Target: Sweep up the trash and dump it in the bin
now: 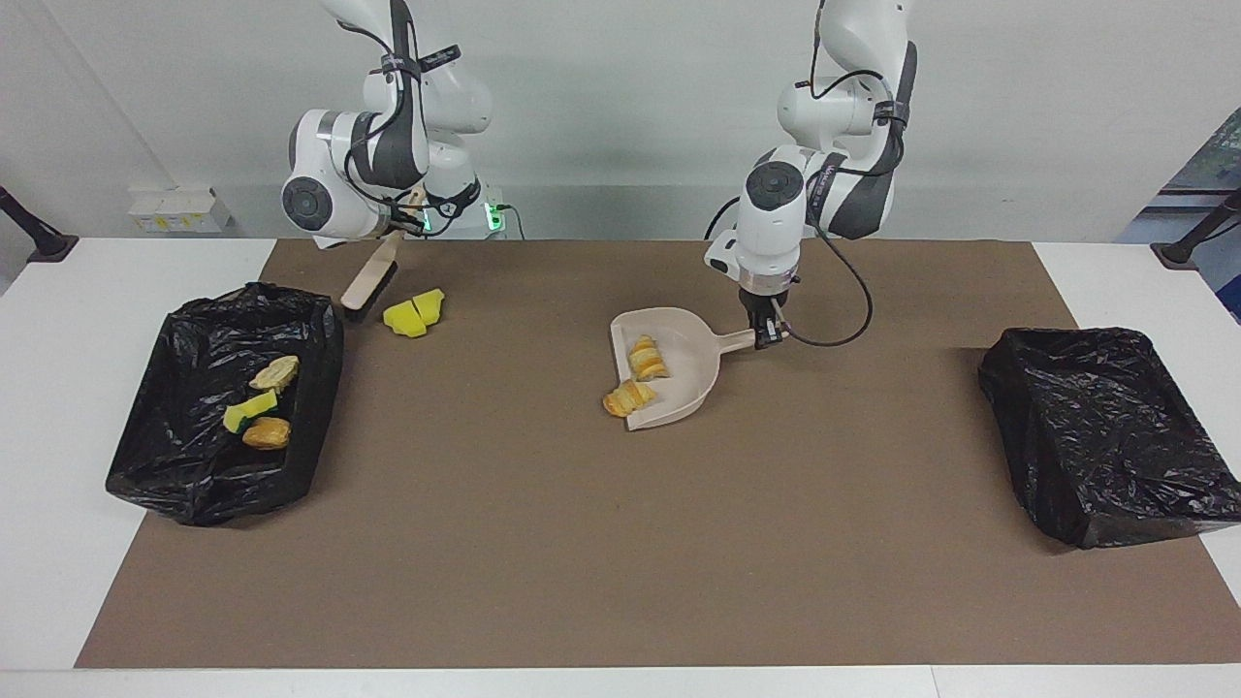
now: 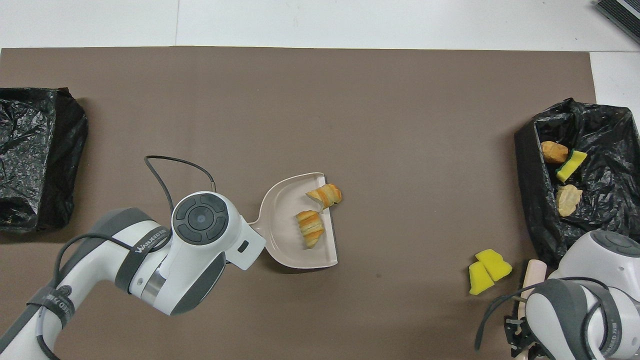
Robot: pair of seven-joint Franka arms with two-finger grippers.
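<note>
My right gripper (image 1: 411, 207) is shut on the handle of the beige brush (image 1: 370, 281), which hangs tilted. Its black bristles are low between two yellow sponge chunks (image 1: 414, 312) (image 2: 489, 270) and the corner of the black-lined bin (image 1: 194, 485) (image 2: 530, 165). That bin holds bread pieces (image 1: 266, 433) (image 2: 554, 151) and a yellow sponge (image 1: 249, 409). My left gripper (image 1: 766, 333) is shut on the handle of the beige dustpan (image 1: 690, 383) (image 2: 285, 235) at mid-table. One croissant (image 1: 648, 357) (image 2: 310, 227) lies in the pan, and another (image 1: 628, 397) (image 2: 325, 195) rests on its lip.
A second black-lined bin (image 1: 1105, 436) (image 2: 35, 160) stands at the left arm's end of the brown mat (image 1: 620, 543). A black cable (image 2: 170, 165) loops from the left wrist over the mat near the dustpan.
</note>
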